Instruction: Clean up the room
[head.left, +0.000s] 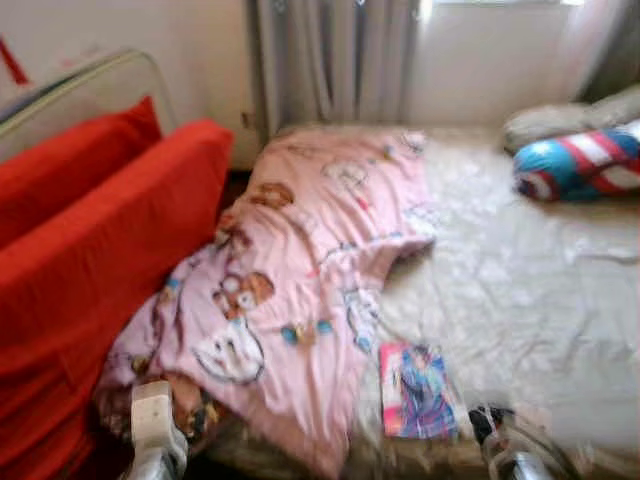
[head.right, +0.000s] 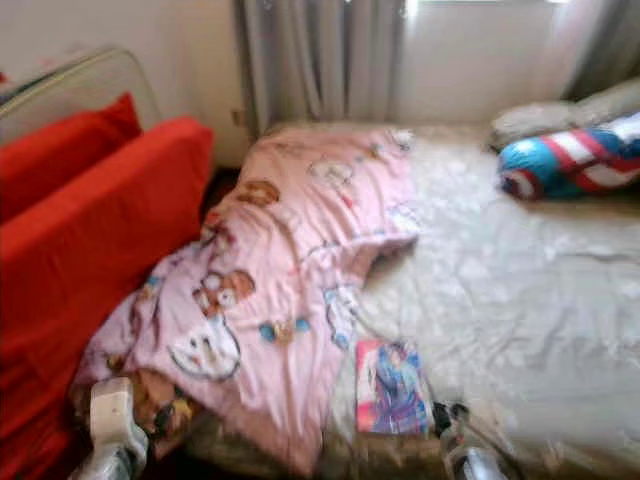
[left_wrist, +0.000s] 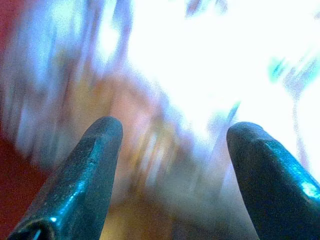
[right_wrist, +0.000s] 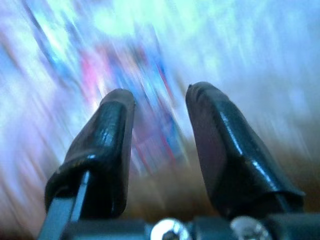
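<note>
While both wrist views are smeared with motion blur, the jaws can be read: the left gripper (left_wrist: 172, 145) has its fingers wide apart with nothing between them, and the right gripper (right_wrist: 160, 107) has a narrower gap, also empty. A colourful book (head.left: 416, 390) lies flat at the lower centre of the frame, on the near edge of the bed (head.left: 520, 300), just beside the rumpled pink blanket (head.left: 300, 270). The right gripper hangs close to it, at the lower right. My guess is the book comes first. It is thin and flat on soft sheeting, so the fingers could pinch fabric instead, or nudge it off the edge. A striped pillow (head.left: 585, 163) sits at the upper right.
</note>
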